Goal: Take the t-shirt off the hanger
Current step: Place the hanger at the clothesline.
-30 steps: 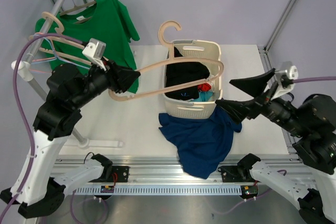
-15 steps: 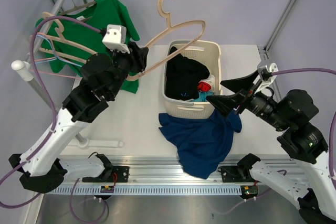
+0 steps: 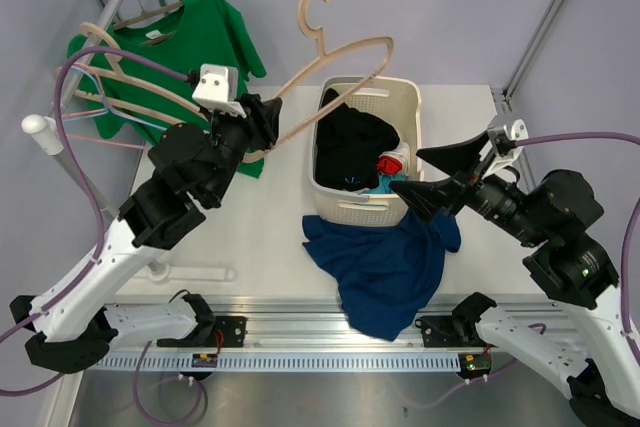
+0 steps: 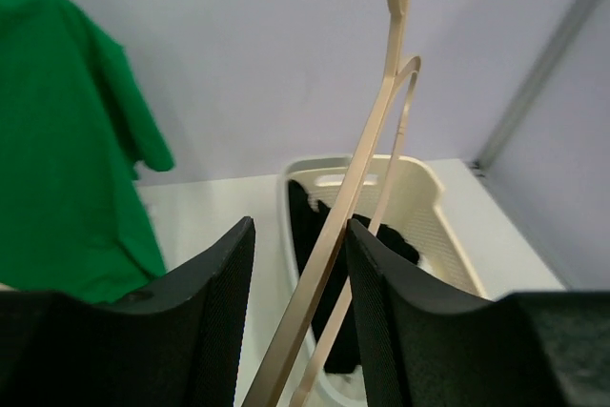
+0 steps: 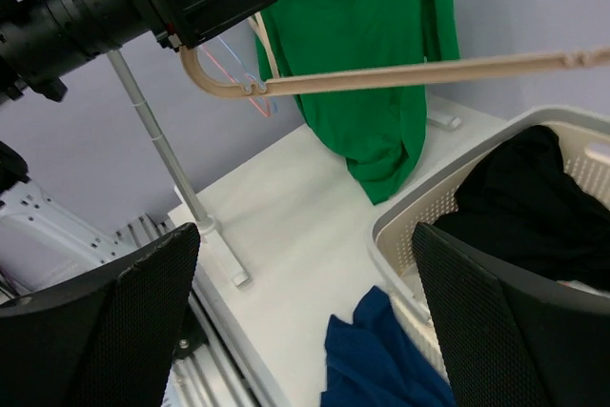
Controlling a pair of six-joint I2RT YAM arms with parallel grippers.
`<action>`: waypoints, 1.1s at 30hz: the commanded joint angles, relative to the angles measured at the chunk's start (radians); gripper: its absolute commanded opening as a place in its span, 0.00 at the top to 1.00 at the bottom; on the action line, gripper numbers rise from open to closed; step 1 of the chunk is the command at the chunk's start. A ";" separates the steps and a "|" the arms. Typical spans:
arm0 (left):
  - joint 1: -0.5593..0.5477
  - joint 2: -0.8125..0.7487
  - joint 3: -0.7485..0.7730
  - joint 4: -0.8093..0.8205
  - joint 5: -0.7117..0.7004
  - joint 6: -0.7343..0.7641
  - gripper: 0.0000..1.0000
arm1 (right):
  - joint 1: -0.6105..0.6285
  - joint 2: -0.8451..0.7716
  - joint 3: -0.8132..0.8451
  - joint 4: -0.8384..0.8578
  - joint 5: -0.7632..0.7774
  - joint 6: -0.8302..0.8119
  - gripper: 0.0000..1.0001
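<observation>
Hanger [image 4: 355, 173] clamped in left tool [image 4: 300, 235]; t-shirt [image 3: 385, 267] beneath right tool [image 3: 408, 171].

White table [image 3: 270, 237]: cream basket [image 3: 340, 209] ctr-back, blue t-shirt [image 3: 385, 267] crumpled in front, touching it; rack foot [image 3: 195, 273] left.

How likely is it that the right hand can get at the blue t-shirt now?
Probably yes. The right hand is open and empty, high above the blue t-shirt, which lies uncovered in front of the laundry basket; nothing seems to sit between them.
</observation>
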 commanded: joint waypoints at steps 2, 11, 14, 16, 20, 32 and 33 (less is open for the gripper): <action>-0.009 -0.093 -0.028 0.012 0.331 -0.099 1.00 | -0.005 0.060 0.026 0.112 -0.091 -0.159 0.01; -0.009 -0.262 -0.101 -0.098 0.550 -0.179 1.00 | -0.003 0.190 -0.002 0.255 -0.036 -0.590 0.00; -0.009 -0.280 -0.110 -0.147 0.564 -0.180 1.00 | -0.003 0.242 0.060 0.203 -0.071 -0.653 0.01; -0.009 -0.286 -0.114 -0.182 0.582 -0.173 1.00 | -0.003 0.271 0.110 0.151 -0.137 -0.696 0.02; -0.009 -0.302 -0.112 -0.215 0.594 -0.169 1.00 | -0.005 0.247 0.158 0.027 -0.259 -0.699 0.05; -0.009 -0.340 -0.129 -0.241 0.680 -0.177 1.00 | -0.003 0.302 0.385 0.009 -0.433 -0.287 0.17; -0.009 -0.338 -0.129 -0.239 0.691 -0.182 1.00 | -0.003 0.317 0.390 0.009 -0.427 -0.258 0.17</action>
